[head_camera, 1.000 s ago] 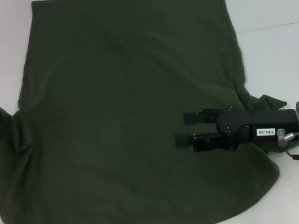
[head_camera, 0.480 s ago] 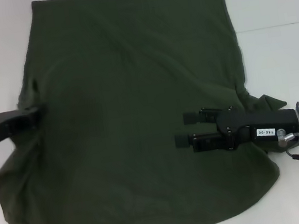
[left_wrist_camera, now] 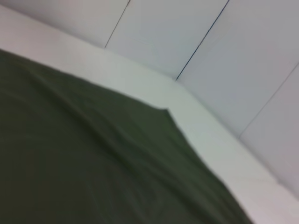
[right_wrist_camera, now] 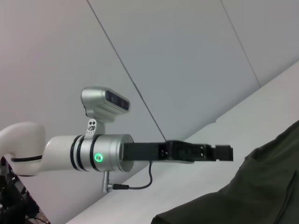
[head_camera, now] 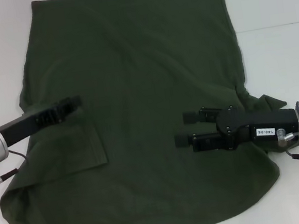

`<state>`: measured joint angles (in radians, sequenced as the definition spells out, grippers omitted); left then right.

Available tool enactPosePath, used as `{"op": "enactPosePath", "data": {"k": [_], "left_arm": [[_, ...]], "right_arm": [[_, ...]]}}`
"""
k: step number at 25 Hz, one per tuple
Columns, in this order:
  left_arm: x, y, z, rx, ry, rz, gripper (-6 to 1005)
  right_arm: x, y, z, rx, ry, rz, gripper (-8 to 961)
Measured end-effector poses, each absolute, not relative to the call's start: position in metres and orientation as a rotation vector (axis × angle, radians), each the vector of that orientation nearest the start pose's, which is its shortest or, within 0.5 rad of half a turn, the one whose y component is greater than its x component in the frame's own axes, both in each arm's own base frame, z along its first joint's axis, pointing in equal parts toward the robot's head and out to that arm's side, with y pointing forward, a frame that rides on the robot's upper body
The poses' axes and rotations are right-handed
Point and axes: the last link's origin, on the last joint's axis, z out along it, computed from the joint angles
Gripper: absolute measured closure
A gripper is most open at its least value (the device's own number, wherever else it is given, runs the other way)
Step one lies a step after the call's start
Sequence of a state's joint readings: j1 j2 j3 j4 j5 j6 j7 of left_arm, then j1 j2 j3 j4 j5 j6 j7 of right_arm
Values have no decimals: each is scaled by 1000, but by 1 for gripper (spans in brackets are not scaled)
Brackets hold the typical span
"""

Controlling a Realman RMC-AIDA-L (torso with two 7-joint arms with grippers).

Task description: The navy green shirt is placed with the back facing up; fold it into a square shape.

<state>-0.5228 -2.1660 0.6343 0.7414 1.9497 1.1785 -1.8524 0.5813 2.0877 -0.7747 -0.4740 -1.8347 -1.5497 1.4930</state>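
Jaws parted on right gripper point(head_camera: 182, 129) — left gripper point(head_camera: 73, 103) unclear — over navy green shirt point(head_camera: 134, 80).

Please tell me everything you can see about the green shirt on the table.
The navy green shirt is large, dark olive, of soft matte fabric without print. It lies spread flat on the white table. Its left sleeve is folded inward onto the body. The left gripper reaches over that fold; the right gripper is above the shirt's right side, fingers open.
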Motion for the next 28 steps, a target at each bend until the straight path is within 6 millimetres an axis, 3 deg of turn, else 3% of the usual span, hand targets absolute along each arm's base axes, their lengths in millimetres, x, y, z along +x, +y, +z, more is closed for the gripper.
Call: {"op": "enactPosePath", "data": {"k": [3, 14, 21, 22, 28], "left_arm": [[-275, 368, 6, -2168, -1259, -835, 644], [-276, 344, 11, -2252, -1107, -935, 438], [-267, 316, 1, -2353, -847, -1095, 175], [-265, 306, -7, -2389, -745, -1131, 173], [-260, 289, -28, -2468, -567, -1144, 169]], "right_arm": [[236, 327, -33, -2729, 907, 963, 9], [241, 329, -20, -2681, 925, 1001, 9], [248, 336, 12, -2615, 1100, 1034, 8], [250, 338, 19, -2604, 1143, 1015, 8], [271, 347, 52, -2495, 1302, 887, 8]]}}
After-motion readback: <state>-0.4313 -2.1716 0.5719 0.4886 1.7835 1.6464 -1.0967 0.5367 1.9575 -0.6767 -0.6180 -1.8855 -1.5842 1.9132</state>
